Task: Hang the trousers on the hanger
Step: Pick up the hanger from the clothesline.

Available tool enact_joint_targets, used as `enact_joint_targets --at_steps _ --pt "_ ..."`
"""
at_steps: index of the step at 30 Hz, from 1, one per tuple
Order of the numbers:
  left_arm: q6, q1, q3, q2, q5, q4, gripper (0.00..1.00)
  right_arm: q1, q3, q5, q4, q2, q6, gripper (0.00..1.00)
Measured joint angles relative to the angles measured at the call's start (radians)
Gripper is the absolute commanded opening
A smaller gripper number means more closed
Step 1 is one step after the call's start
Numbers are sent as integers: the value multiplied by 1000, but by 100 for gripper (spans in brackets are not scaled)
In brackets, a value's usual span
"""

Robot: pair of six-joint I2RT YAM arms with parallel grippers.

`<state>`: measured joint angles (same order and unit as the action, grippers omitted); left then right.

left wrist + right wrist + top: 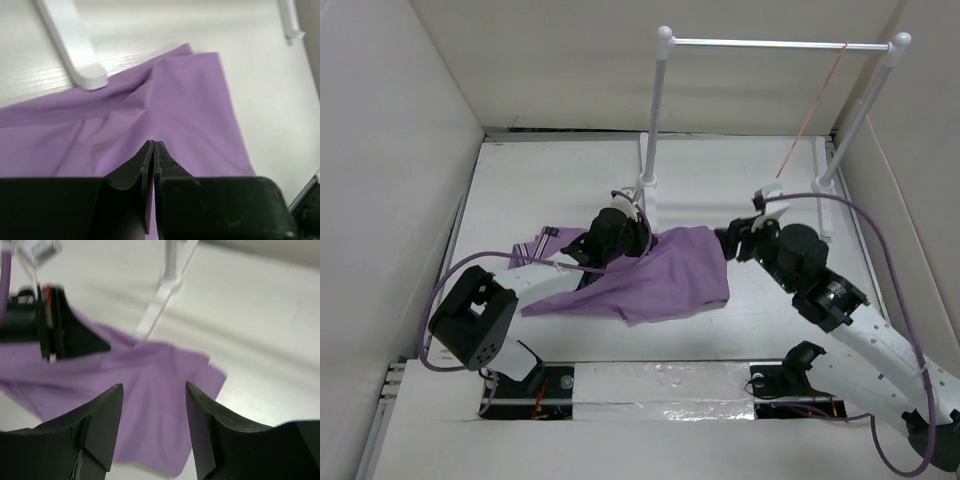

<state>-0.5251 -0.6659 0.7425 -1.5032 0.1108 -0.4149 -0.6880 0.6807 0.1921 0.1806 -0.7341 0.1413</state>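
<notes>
The light purple trousers (665,272) lie crumpled on the white table, with the striped waistband (533,247) at the left. They also show in the left wrist view (175,100) and the right wrist view (155,375). My left gripper (642,240) hovers over the cloth's upper middle, jaws shut (153,145), with nothing visibly between them. My right gripper (728,242) is open (154,387) just right of the trousers' right edge, empty. The thin pink-red hanger (817,105) hangs from the right end of the rail, slanting down to the left.
The white two-post rail stand with its silver bar (780,44) stands at the back. Its left post foot (75,45) rests beside the cloth's top edge. White walls enclose the table on the left, back and right. Purple cables loop off both arms.
</notes>
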Motion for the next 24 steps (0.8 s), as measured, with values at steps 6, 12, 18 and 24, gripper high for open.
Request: enact_joint_targets --at_steps 6,12,18,24 --pt "45 -156 64 101 -142 4 0 126 402 129 39 -134 -171 0" --pt "126 -245 69 145 -232 -48 0 364 633 237 63 -263 -230 79" --pt "190 -285 18 234 -304 -60 37 568 740 189 72 -463 -231 85" --pt "226 -327 -55 333 -395 -100 45 675 776 89 74 -669 -212 72"
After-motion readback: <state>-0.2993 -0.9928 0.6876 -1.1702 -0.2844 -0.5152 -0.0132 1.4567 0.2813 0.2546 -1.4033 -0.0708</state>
